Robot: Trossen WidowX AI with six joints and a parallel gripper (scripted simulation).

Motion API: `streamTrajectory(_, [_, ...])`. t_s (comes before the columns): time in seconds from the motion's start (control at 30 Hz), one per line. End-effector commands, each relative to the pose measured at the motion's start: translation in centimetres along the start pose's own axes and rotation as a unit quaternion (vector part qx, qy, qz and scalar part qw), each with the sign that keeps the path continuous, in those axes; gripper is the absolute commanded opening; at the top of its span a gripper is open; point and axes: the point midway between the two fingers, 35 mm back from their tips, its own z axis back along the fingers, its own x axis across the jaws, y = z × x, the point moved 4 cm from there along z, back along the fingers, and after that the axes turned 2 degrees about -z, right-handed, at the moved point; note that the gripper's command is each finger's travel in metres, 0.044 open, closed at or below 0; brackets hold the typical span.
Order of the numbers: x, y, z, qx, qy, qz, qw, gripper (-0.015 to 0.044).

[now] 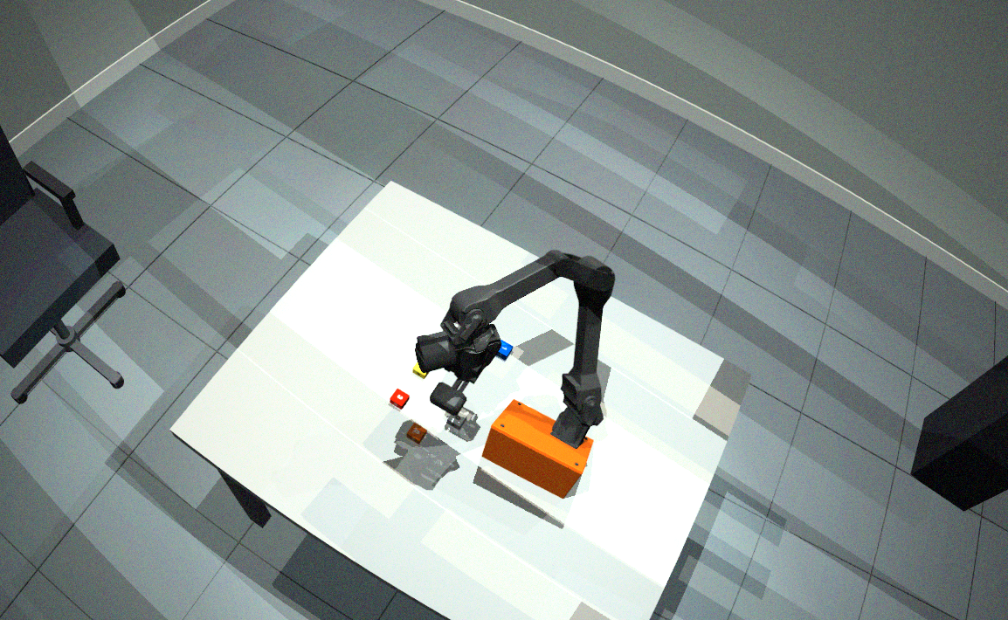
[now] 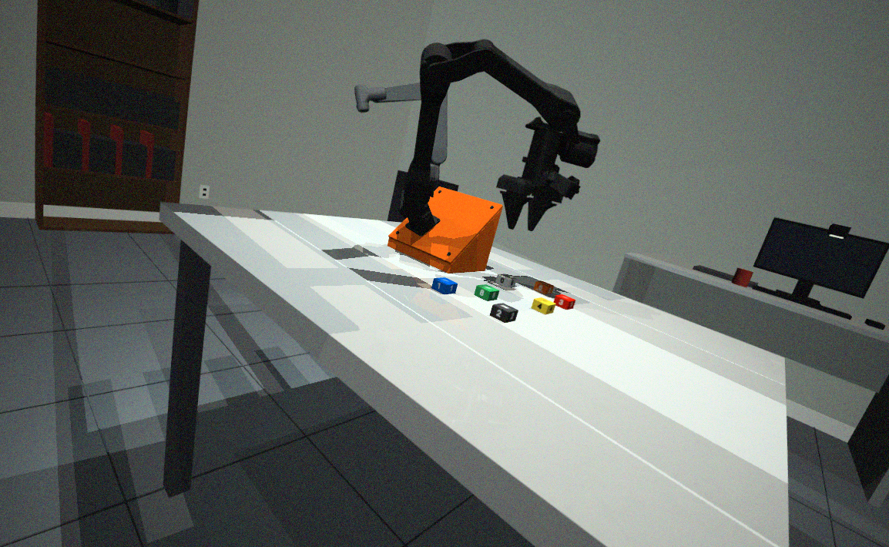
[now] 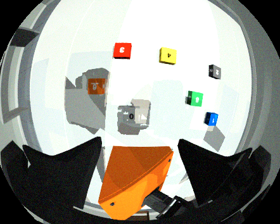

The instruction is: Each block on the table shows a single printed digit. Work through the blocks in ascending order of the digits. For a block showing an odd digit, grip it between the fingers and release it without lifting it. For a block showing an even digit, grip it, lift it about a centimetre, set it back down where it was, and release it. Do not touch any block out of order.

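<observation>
My gripper (image 2: 521, 229) (image 3: 141, 142) is open and empty, well above the table. The shaded white block 0 (image 2: 504, 280) (image 3: 131, 116) lies just ahead of the finger gap in the wrist view. Blue block 1 (image 1: 505, 349) (image 2: 444, 285) (image 3: 211, 119), black block 2 (image 2: 503, 313) (image 3: 215, 71), red block 3 (image 1: 398, 398) (image 2: 565, 301) (image 3: 122, 50) and yellow block 4 (image 1: 419, 371) (image 2: 542, 305) (image 3: 168, 56) rest apart. The green block (image 2: 486, 292) (image 3: 196, 99) and shaded orange block (image 1: 416, 433) (image 2: 544, 287) (image 3: 96, 86) have unclear digits. The arm hides black and green in the top view.
The orange base (image 1: 536, 455) (image 2: 457, 227) (image 3: 133, 183) carries the arm and stands close to the white block. Dark arm shadows fall over the white and orange blocks. The white table (image 1: 322, 323) (image 2: 638, 407) bears all blocks. A monitor (image 2: 821, 256) stands on a separate desk.
</observation>
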Motion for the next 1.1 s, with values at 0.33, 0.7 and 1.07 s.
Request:
streamTrajectory(0.33, [0.4, 0.7, -8.4, 0.002, 0.003, -0.008, 1.0, 0.04])
streamTrajectory(0.7, [0.4, 0.6, -9.6, 0.002, 0.003, -0.008, 1.0, 0.04])
streamTrajectory(1.07, [0.4, 0.6, -11.3, 0.002, 0.003, -0.008, 1.0, 0.04])
